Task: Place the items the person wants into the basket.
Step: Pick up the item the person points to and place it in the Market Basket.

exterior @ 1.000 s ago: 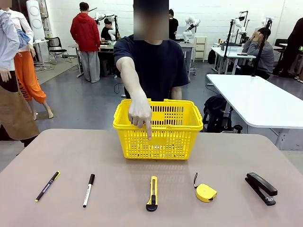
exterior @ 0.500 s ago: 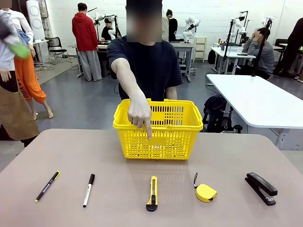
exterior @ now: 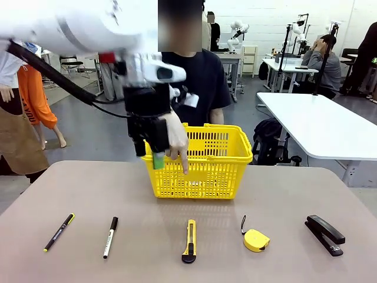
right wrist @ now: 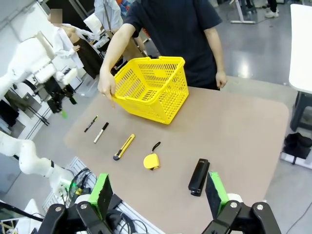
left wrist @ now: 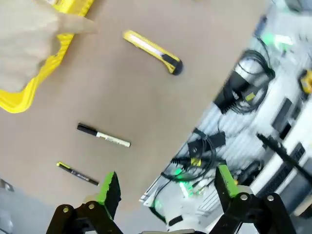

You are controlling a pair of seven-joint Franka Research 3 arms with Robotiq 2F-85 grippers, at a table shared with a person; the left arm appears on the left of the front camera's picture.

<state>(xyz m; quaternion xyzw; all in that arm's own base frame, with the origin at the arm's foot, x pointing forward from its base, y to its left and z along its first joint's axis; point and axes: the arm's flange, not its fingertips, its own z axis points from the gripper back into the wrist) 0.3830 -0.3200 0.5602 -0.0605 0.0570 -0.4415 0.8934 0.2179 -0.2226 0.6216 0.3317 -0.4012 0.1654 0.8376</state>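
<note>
Over the basket front: left arm just arrived, pincer released

Change over the last second: the left arm swung into the front view from the robot's left, where a moment ago no arm showed; left pincer (exterior: 149, 153) now hangs high above the surface (exterior: 294, 194), jaws wide, nothing between them; the arm is blurred, so I read it as in motion, not parked.

No other change: person's hand (exterior: 174, 140) is where it was, index finger pointing down across the near wall of the basket (exterior: 218, 177); it sits just beside the left pincer, on the pincer's right; the two overlap in the front view, and I can't tell whether they touch.

Utility knife (exterior: 189, 240) lies flat on the surface, well below the left pincer and a little to its right; in the left wrist view it is out ahead of the fingers, farther off than the two pens (exterior: 111, 237); tape measure (exterior: 255, 240) and stapler (exterior: 324, 234) lie farther right again, well apart from that pincer.

Right pincer (right wrist: 158, 190) is also released, held high and back; stapler and tape measure lie ahead of its fingers.

Read: the finger lines up with the knife, so that is likely the wanted item; the left arm looks to be starting its approach; all three tools are on the surface, none in the basket, so the task is at step one; the next move needs a descent to the right past the hand, and clearance there is the risk.
</note>
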